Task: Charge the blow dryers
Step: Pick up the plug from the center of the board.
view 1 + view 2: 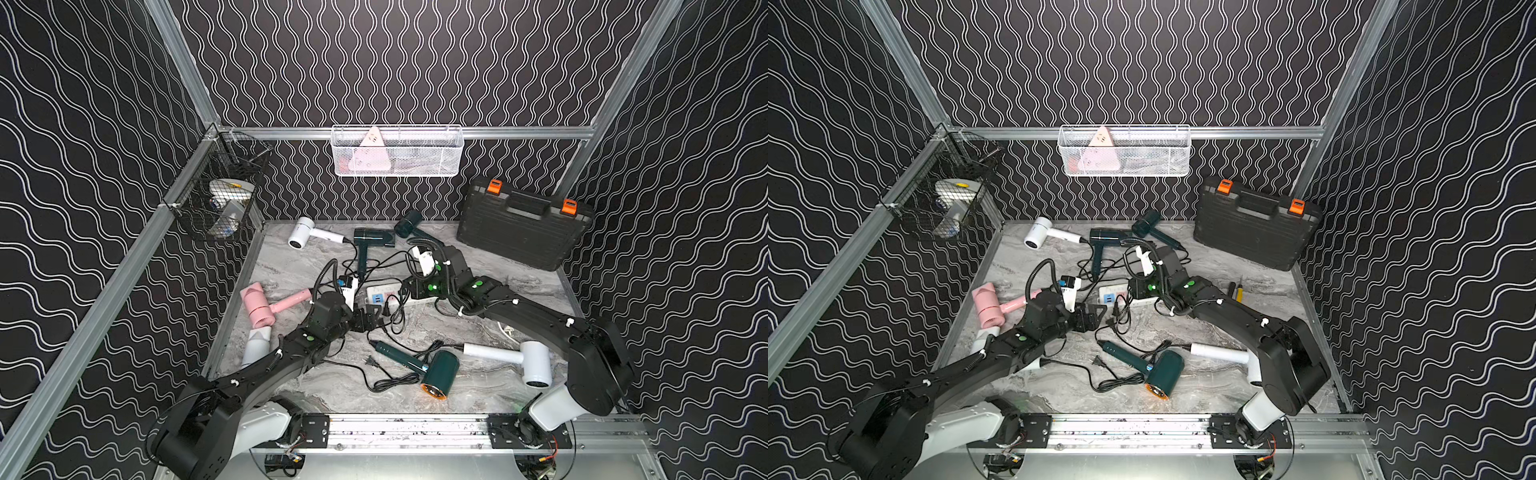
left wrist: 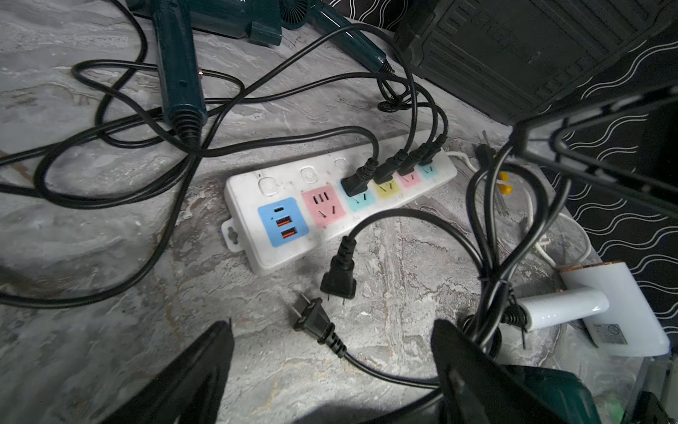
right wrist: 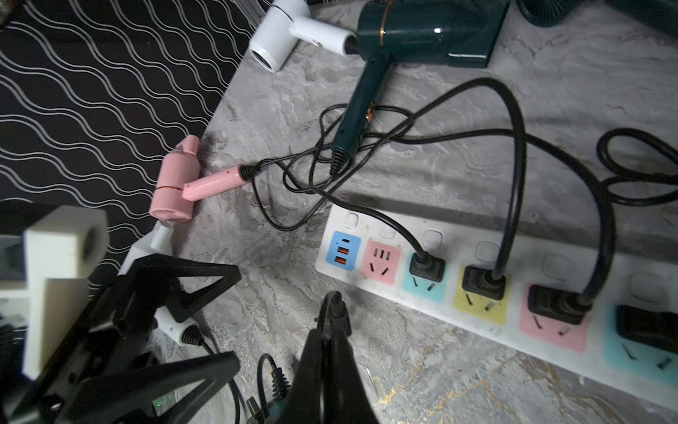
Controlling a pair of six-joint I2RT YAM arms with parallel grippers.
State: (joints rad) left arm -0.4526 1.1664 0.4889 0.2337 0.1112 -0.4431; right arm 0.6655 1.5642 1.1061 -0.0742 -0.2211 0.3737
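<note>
Several blow dryers lie around a white power strip (image 1: 384,293) (image 2: 279,253) that has several black plugs in its coloured sockets: a pink one (image 1: 266,305), white ones (image 1: 307,235) (image 1: 519,359) and dark green ones (image 1: 370,239) (image 1: 436,372). My left gripper (image 1: 371,318) (image 2: 332,326) is open just in front of the strip, and a loose black plug (image 2: 312,319) lies on the table below its fingers. A second loose plug (image 2: 339,275) hangs close by, prongs down. My right gripper (image 1: 409,286) (image 3: 334,304) is over the strip, shut on a black cord.
A black toolcase (image 1: 523,224) with orange latches leans at the back right. A white wire basket (image 1: 397,151) hangs on the back wall and a black one (image 1: 220,195) on the left rail. Tangled cords (image 2: 110,147) cover the middle of the table, and a yellow-handled tool (image 1: 1239,293) lies beside the right arm.
</note>
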